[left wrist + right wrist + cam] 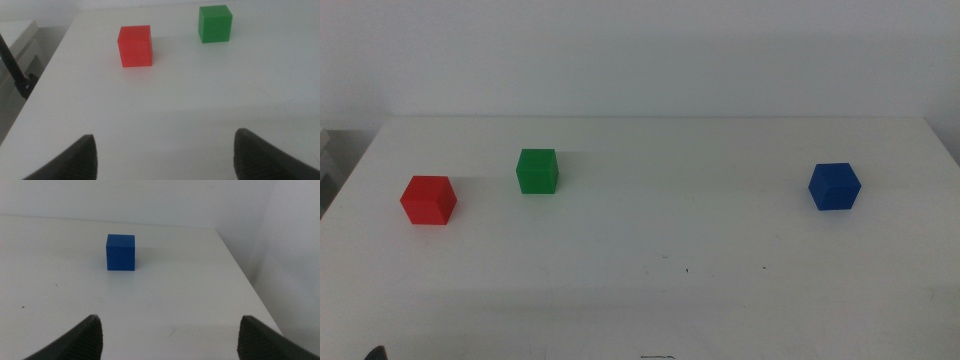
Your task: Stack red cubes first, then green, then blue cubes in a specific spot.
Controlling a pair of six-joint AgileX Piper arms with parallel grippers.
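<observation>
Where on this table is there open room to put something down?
The widest bare stretch lies between the green cube and the blue cube. The near strip of the table is bare too. The tightest spot is where the red cube and green cube sit close together.

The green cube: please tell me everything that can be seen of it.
The green cube is a small solid block with plain matte faces, looking like painted wood or plastic. It sits flat and upright on the white table, in the left part of the middle view, apart from the red cube, which lies nearer the left edge. Nothing but the table touches it; no gripper is near.
</observation>
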